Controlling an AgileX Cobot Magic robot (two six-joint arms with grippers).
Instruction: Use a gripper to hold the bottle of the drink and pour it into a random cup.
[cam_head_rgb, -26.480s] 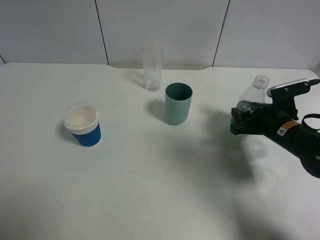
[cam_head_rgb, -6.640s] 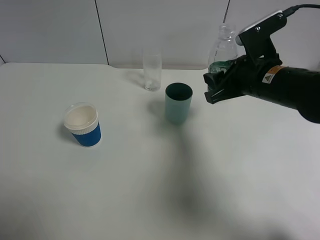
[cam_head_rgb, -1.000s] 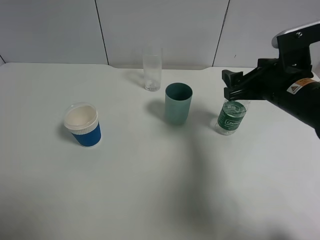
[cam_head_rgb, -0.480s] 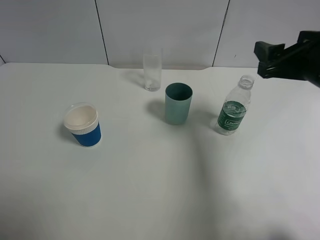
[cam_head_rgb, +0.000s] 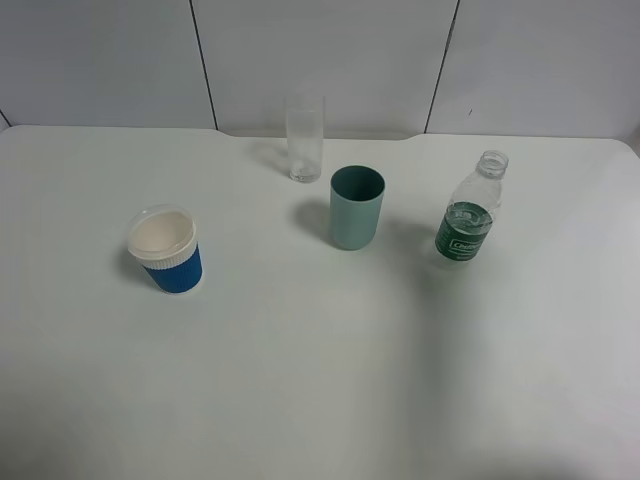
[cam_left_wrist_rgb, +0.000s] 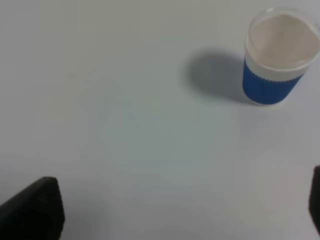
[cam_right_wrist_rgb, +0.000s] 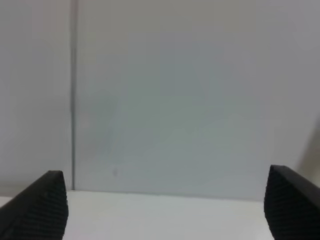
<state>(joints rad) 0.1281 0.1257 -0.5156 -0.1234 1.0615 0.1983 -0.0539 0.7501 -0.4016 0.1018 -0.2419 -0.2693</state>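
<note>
Small clear plastic bottle with dark green label (cam_head_rgb: 468, 217) is standing upright, uncapped, on white surface (cam_head_rgb: 300, 380), just beside matte teal-green tumbler (cam_head_rgb: 356, 207). Right fingers (cam_right_wrist_rgb: 37, 207) are gaping empty, facing wall; left fingers (cam_left_wrist_rgb: 35, 207) likewise spread, farther off.

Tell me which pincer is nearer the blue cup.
Left. The left pincer looks down on the blue cup with open jaws; the right pincer faces the wall, no cup in view.

You see only black fingertips: right gripper (cam_right_wrist_rgb: 165, 210) pads ribbed, left gripper (cam_left_wrist_rgb: 180, 210) tips matte black, blocky.
</note>
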